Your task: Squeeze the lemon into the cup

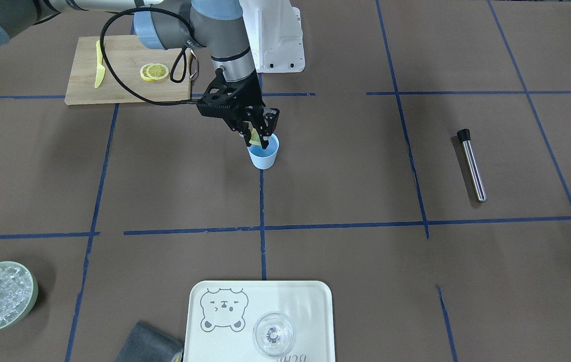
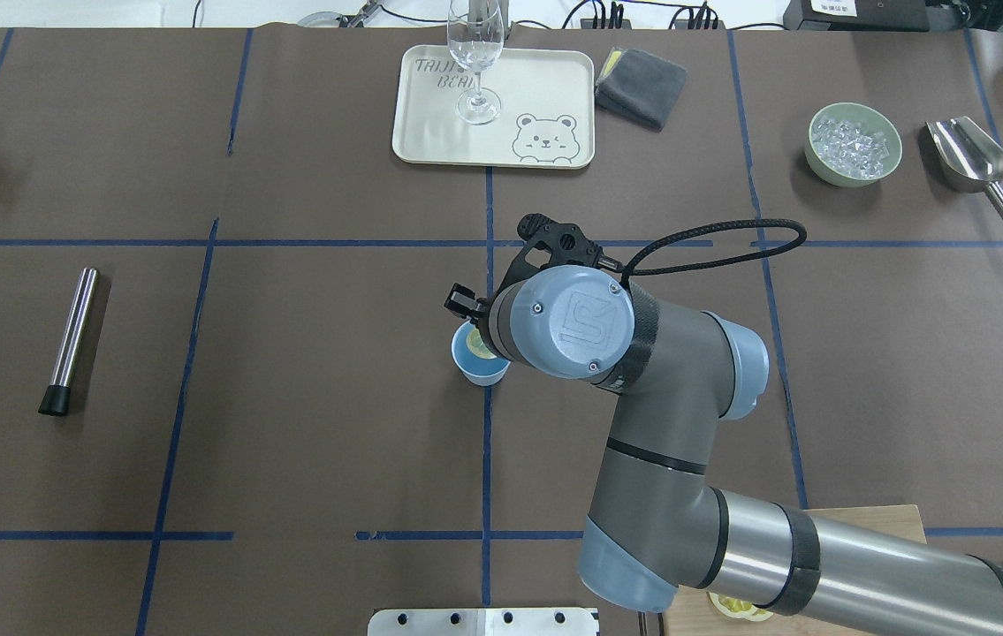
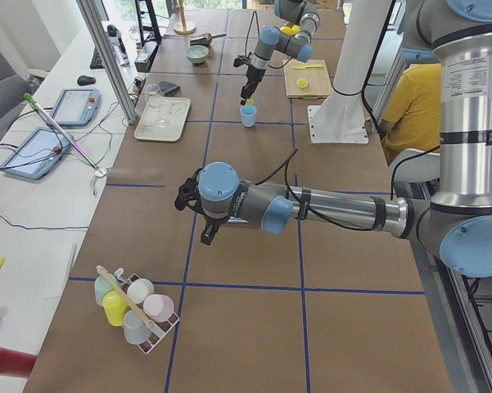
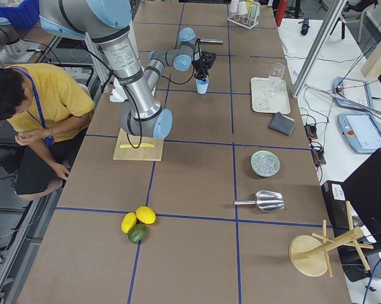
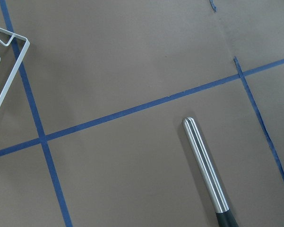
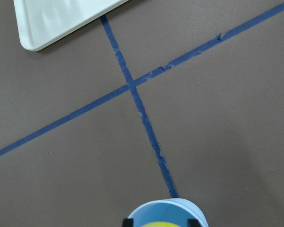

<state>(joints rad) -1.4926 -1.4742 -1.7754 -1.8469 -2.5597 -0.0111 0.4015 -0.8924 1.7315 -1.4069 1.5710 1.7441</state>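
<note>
Right pincer (image 1: 255, 139) closed on the lemon (image 1: 254, 134) at the mouth of the cup (image 1: 264, 156) — I judge a fingertip catching the rim could tip it, or the slice could slip out.

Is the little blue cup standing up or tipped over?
Upright: the cup stands on its base, mouth up, below the right gripper holding the lemon.

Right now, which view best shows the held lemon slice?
Exterior front-facing: the thin yellow lemon slice sits pinched in the right pincer over the small light-blue cup. Overhead, the arm hides most; right wrist shows only its edge; side views, too small.
</note>
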